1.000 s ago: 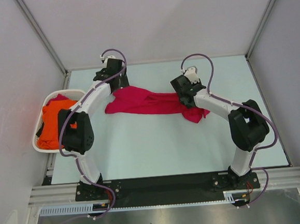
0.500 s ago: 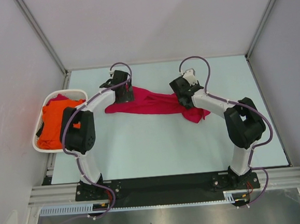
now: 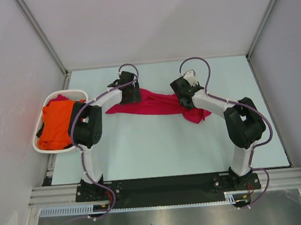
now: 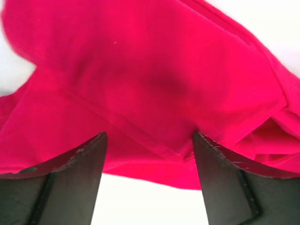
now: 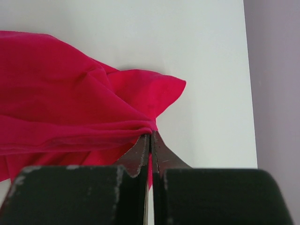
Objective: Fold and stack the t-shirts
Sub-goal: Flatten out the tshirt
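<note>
Crimson t-shirt (image 3: 155, 103) lies bunched in a long, twisted strip across the far half of the bench (image 3: 159, 153), between the two arms. The right end effector (image 5: 150, 136) is closed on a fold near the strip's right end; the wrist view shows the cloth pinched at the tips only. The left end effector (image 4: 149, 137) stands over the strip's left end with its jaws wide apart. Cloth lies beneath and between them, but nothing is clamped. The orange t-shirt (image 3: 55, 125) sits heaped in the white basket (image 3: 38, 146) at the left edge of the bench, well apart from the work.

Probable faults from this state:

1. Multi-layer grasp. The cloth under the left jaws shows a seam and overlapping folds. Closing here may catch several layers, so the shirt would lift as a bundle and not open out.
2. Slip at the right. A tip-only pinch offers little hold, and tension along the strip could pull the fold free.
3. Missed grasp. If the left jaws close too high, they may skim the cloth and take nothing.
4. Locked twist. Pulling both ends apart may tighten the twist instead of flattening the shirt.
</note>
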You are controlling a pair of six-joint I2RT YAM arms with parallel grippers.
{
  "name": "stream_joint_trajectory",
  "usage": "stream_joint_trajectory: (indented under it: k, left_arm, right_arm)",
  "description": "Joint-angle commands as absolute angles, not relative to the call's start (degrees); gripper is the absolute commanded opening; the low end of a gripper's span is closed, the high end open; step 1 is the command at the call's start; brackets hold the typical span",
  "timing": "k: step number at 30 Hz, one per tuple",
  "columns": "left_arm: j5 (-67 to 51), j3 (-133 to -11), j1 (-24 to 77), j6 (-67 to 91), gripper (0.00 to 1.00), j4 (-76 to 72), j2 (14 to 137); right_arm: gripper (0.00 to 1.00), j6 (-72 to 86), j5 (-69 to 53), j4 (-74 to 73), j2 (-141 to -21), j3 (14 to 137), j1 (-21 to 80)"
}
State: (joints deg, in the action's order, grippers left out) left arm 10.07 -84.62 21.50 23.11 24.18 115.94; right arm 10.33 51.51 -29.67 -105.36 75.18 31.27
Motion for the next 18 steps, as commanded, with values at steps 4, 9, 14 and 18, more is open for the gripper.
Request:
stream_joint_trajectory:
  k: [4, 9, 14, 18]
  left_arm:
    - [8.17, -90.26, 22.24, 24.78, 0.39, 23.37, 120.14]
    - [10.54, -93.07, 22.24, 25.05, 0.0, 25.13, 122.52]
    - [15.02, -92.47, 21.97, 25.4, 0.0, 26.28, 119.54]
    - [19.06, -91.41, 21.53, 25.4, 0.0, 26.19, 112.95]
  right_arm:
    - [0.0, 9.76, 51.68, -29.36, -105.73, 76.64, 31.29]
    - [0.0, 9.75, 52.03, -29.44, -105.21, 76.73, 31.29]
    - [0.0, 9.84, 52.73, -29.09, -103.63, 76.38, 31.38]
    - [0.0, 9.58, 53.52, -26.9, -99.51, 75.06, 31.64]
